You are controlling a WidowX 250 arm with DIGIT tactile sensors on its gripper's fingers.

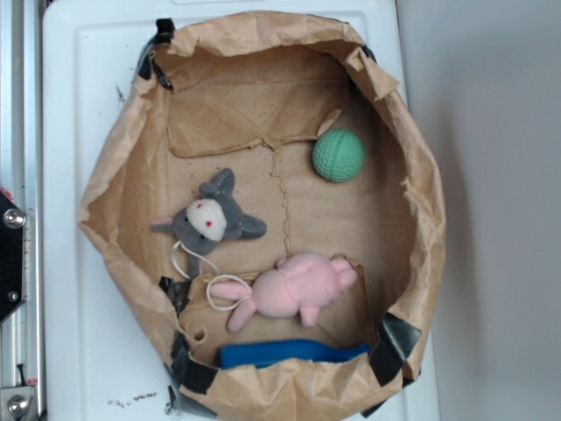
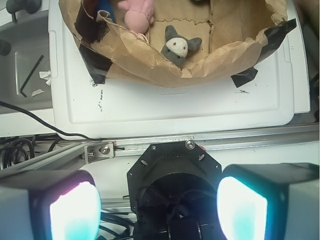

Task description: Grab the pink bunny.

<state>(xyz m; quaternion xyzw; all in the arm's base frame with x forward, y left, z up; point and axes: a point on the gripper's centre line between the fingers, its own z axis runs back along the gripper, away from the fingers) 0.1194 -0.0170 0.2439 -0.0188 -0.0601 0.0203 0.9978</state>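
Well ahead of the spread-apart, empty fingers [image 2: 157,207], pink bunny [image 1: 294,288] lies inside paper bag tray [image 1: 421,210], beside grey plush [image 1: 209,219]. Likely soft, light, squashy; grab the plump body, not ears or white string loop [image 1: 223,294].

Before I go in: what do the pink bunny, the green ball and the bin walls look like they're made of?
Pink bunny: soft plush fabric, matte and fuzzy, with a white string loop.
Green ball: looks like moulded rubber or plastic, judging by its fine dimpled texture.
Bin walls: crumpled brown paper, matte and creased, held with black tape at the rim.
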